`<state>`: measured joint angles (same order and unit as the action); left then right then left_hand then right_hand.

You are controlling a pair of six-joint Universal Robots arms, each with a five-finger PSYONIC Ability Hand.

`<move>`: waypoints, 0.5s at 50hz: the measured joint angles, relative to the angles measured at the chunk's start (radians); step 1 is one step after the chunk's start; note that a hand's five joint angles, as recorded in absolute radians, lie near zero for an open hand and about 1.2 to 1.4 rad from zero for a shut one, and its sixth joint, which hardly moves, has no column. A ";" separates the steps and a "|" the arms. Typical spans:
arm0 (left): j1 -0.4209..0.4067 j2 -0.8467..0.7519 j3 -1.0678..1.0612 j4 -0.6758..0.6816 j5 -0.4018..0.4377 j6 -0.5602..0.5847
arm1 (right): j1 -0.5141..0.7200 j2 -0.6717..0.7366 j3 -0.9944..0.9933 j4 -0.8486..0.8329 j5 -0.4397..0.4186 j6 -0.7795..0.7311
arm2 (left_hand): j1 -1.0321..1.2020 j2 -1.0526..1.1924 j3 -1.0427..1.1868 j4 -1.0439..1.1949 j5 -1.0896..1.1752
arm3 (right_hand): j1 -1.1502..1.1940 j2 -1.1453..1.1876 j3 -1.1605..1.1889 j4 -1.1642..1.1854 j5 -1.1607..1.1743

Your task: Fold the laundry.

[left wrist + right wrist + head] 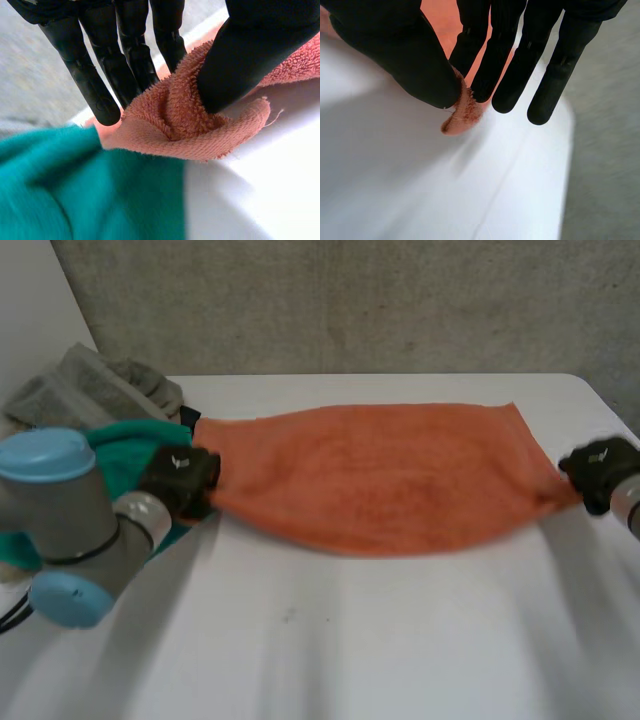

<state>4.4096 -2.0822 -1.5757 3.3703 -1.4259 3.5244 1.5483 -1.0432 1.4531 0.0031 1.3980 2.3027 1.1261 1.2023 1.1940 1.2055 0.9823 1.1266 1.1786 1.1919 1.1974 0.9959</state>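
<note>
Fingers (pixel 132 55) and thumb of the left hand (pixel 182 480) pinch one bunched corner of the orange towel (pixel 380 475), with a teal cloth (pixel 75 190) just beyond the fingertips. The right hand (pixel 598 470) pinches the opposite corner between thumb and fingers (pixel 482 60). The towel lies spread between both hands on the white table (pixel 350 640).

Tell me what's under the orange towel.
White table shows around the orange towel, so likely beneath it. At the corner pinched by the left hand, its edge meets the teal cloth; overlap unclear. Anything under the towel's middle is covered.
</note>
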 measured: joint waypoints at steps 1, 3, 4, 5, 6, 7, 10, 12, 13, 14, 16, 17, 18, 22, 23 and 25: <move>-0.002 0.032 -0.044 -0.036 0.000 0.036 | -0.003 -0.023 0.029 0.051 0.007 -0.039 | 0.000 0.000 0.000 0.000 0.000 | 0.000 0.000 0.000 0.000 0.003; -0.003 0.085 -0.104 -0.096 0.000 0.083 | -0.010 -0.075 0.074 0.127 0.022 -0.085 | 0.000 0.000 0.000 0.000 0.000 | 0.000 0.000 0.000 0.000 0.003; -0.004 0.101 -0.120 -0.114 -0.001 0.096 | -0.012 -0.088 0.084 0.143 0.026 -0.094 | 0.000 0.000 0.000 0.000 0.000 | 0.000 0.000 0.000 0.000 0.003; -0.005 0.153 -0.168 -0.171 -0.001 0.135 | -0.020 -0.143 0.124 0.201 0.039 -0.125 | 0.000 0.000 0.000 0.000 0.000 | 0.000 0.000 0.000 0.000 0.003; -0.007 0.191 -0.201 -0.211 -0.001 0.164 | -0.027 -0.184 0.153 0.238 0.048 -0.145 | 0.000 0.000 0.000 0.000 0.000 | 0.000 0.000 0.000 0.000 0.003; -0.008 0.223 -0.227 -0.245 0.000 0.189 | -0.031 -0.217 0.176 0.263 0.052 -0.161 | 0.000 0.000 0.000 0.000 0.000 | 0.000 0.000 0.000 0.000 0.003; -0.011 0.313 -0.296 -0.340 0.002 0.271 | -0.050 -0.339 0.258 0.330 0.054 -0.227 | 0.000 0.000 0.000 0.000 0.000 | 0.000 0.000 0.000 0.000 0.003; -0.013 0.354 -0.324 -0.385 0.003 0.323 | -0.059 -0.401 0.303 0.353 0.044 -0.272 | 0.000 0.000 0.000 0.000 0.000 | 0.000 0.000 0.000 0.000 0.003; -0.013 0.365 -0.330 -0.398 0.003 0.341 | -0.062 -0.423 0.320 0.360 0.039 -0.292 | 0.000 0.000 0.000 0.000 0.000 | 0.000 0.000 0.000 0.000 0.003; -0.014 0.377 -0.334 -0.410 0.003 0.365 | -0.065 -0.442 0.338 0.365 0.032 -0.315 | 0.000 0.000 0.000 0.000 0.000 | 0.000 0.000 0.000 0.000 0.003; -0.015 0.381 -0.323 -0.418 0.002 0.389 | -0.066 -0.450 0.353 0.362 0.022 -0.340 | 0.000 0.000 0.000 0.000 0.000 | 0.000 0.000 0.000 0.000 0.003; -0.016 0.374 -0.310 -0.415 0.001 0.393 | -0.066 -0.442 0.352 0.356 0.019 -0.343 | 0.000 0.000 0.000 0.000 0.000 | 0.000 0.000 0.000 0.000 0.003; -0.016 0.363 -0.295 -0.409 0.001 0.391 | -0.065 -0.424 0.343 0.343 0.016 -0.336 | 0.000 0.000 0.000 0.000 0.000 | 0.000 0.000 0.000 0.000 0.003; -0.017 0.284 -0.198 -0.358 -0.001 0.333 | -0.057 -0.327 0.270 0.270 0.018 -0.260 | 0.000 0.000 0.000 0.000 0.000 | 0.000 0.000 0.000 0.000 0.003; -0.017 0.272 -0.183 -0.350 -0.001 0.321 | -0.056 -0.310 0.254 0.255 0.020 -0.242 | 0.000 0.000 0.000 0.000 0.000 | 0.000 0.000 0.000 0.000 0.003; -0.017 0.207 -0.103 -0.306 -0.003 0.258 | -0.045 -0.233 0.181 0.180 0.029 -0.162 | 0.000 0.000 0.000 0.000 0.000 | 0.000 0.000 0.000 0.000 0.003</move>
<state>4.3922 -1.8757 -1.6791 3.0645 -1.4284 3.7820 1.5031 -1.2767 1.6344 0.1835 1.4268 2.1402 1.1261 1.2023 1.1940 1.2056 0.9823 1.1266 1.1786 1.1920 1.1976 0.9986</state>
